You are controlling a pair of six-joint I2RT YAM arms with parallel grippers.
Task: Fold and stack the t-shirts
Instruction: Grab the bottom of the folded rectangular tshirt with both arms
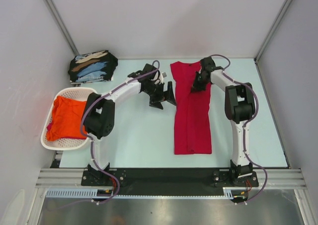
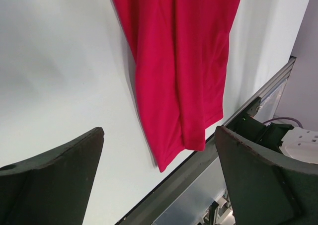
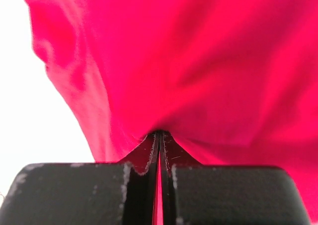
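Note:
The crimson red t-shirt [image 1: 192, 111] lies on the table as a long narrow folded strip running front to back, right of centre. My right gripper [image 1: 198, 82] is shut on the red cloth [image 3: 198, 61] near its far end, with a thin sliver of it pinched between the fingertips. My left gripper [image 1: 163, 97] is open and empty, just left of the shirt's upper part; its view shows the shirt's near end [image 2: 184, 61] ahead between its fingers [image 2: 54, 180]. A folded black t-shirt [image 1: 92, 66] with light-blue and tan print lies at the far left. The orange t-shirt [image 1: 66, 117] is in the basket.
The white perforated basket [image 1: 51, 144] stands at the left table edge, beside the left arm's elbow. The black front rail [image 1: 164, 177] runs along the near edge. Grey walls enclose the table on three sides.

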